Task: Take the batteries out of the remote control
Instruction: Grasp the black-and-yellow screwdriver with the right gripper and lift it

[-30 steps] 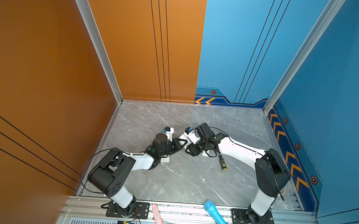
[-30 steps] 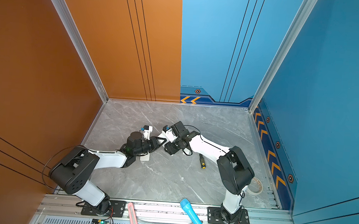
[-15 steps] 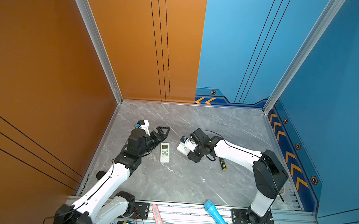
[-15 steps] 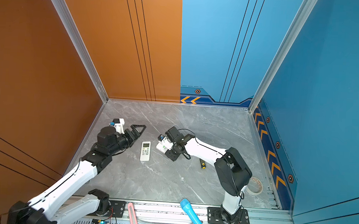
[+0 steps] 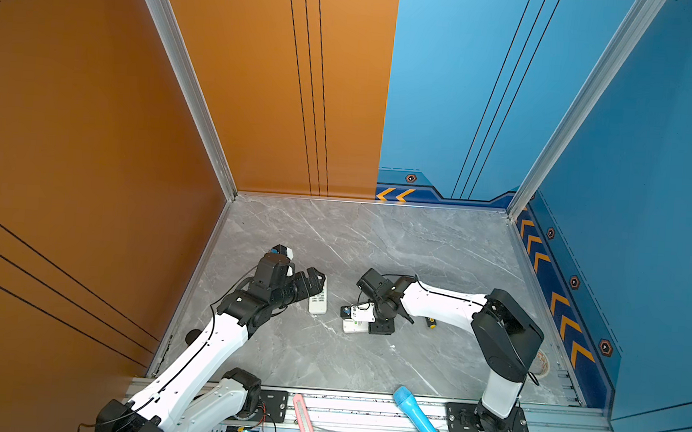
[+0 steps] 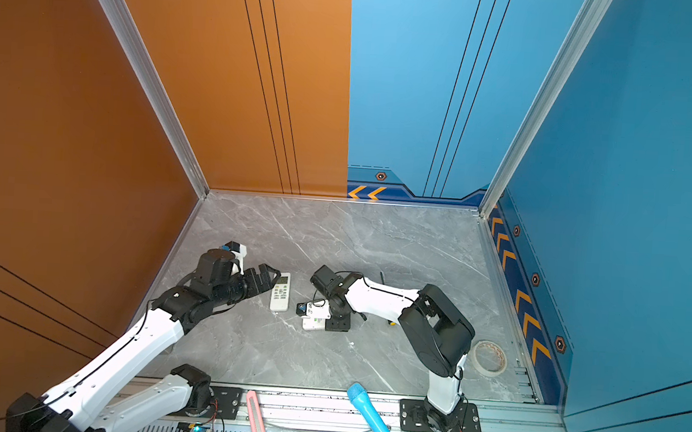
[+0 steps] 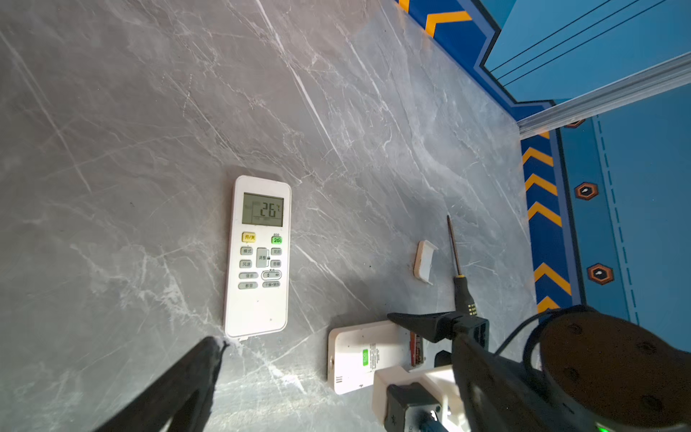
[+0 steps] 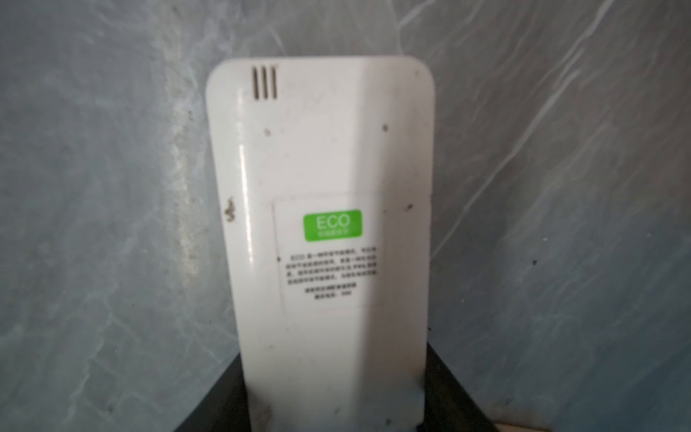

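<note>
- The left gripper had drawn back from the middle, jaws spread, beside the face-up remote.
- The right gripper clamped the face-down remote at its battery end.
- A red-orange battery lay exposed there, beyond the face-up remote from the left fingers.

Left arm: white smooth link shells, black joint housings, thin black cable along the white link, row of small dark holes in the shell. Right arm: same white shell, black cable on top, bulky black elbow block. Black base plates, silver screws. Wrist camera: white, blue end. Left gripper fingers: matte black, tapered. Round black joint cap, screw recesses, green light.
</note>
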Controlling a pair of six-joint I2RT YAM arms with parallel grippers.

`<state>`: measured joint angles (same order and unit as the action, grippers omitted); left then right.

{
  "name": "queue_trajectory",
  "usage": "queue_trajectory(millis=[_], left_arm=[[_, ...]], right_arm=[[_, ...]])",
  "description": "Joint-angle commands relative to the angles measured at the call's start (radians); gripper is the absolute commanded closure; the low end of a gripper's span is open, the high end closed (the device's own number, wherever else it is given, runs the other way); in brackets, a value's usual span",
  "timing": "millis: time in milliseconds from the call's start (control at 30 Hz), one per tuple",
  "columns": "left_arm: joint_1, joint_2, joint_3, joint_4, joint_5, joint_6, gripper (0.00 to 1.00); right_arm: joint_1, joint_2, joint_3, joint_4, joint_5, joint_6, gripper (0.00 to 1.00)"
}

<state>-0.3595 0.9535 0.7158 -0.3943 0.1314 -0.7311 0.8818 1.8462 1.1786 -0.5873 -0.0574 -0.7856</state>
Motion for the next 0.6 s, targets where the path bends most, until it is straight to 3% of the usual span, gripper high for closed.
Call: queue_trajectory(millis=[0,33,67,100,233,333,400,467,500,567], left_arm=[[-0.007,0.023,0.04,-0.024,-0.027,0.057,0.02],[-0.007,0.03,0.046,-0.021,-0.024,0.059,0.02],[-0.007,0.036,0.059,-0.021,-0.023,0.061,0.02],[-0.007,0.041,0.072,-0.023,-0.021,0.065,0.02],[-0.007,0.058,0.112,-0.016,-0.019,0.072,0.02],[-0.009,0.087,0.151,-0.011,-0.01,0.082,0.02],[-0.019,0.12,0.172,0.021,0.01,0.07,0.02],[-0.048,0.172,0.197,0.064,0.036,0.063,0.02],[-0.071,0.208,0.217,0.077,0.04,0.058,0.02],[-0.11,0.289,0.258,0.104,0.079,0.036,0.02]], right_arm=[[-0.012,0.026,-0.011,0.003,0.052,-0.013,0.38],[-0.017,0.018,-0.009,0.016,0.055,0.016,0.34],[-0.024,-0.002,0.001,0.028,0.058,0.057,0.13],[-0.033,-0.033,0.008,0.035,0.051,0.097,0.0],[-0.041,-0.205,-0.029,0.035,0.004,0.22,0.0],[-0.093,-0.381,-0.07,0.047,0.007,0.481,0.0],[-0.218,-0.489,-0.098,0.037,0.109,0.821,0.0],[-0.392,-0.534,-0.102,-0.064,0.071,1.087,0.0],[-0.473,-0.535,-0.108,-0.124,0.042,1.178,0.0],[-0.548,-0.528,-0.133,-0.157,0.028,1.22,0.0]])
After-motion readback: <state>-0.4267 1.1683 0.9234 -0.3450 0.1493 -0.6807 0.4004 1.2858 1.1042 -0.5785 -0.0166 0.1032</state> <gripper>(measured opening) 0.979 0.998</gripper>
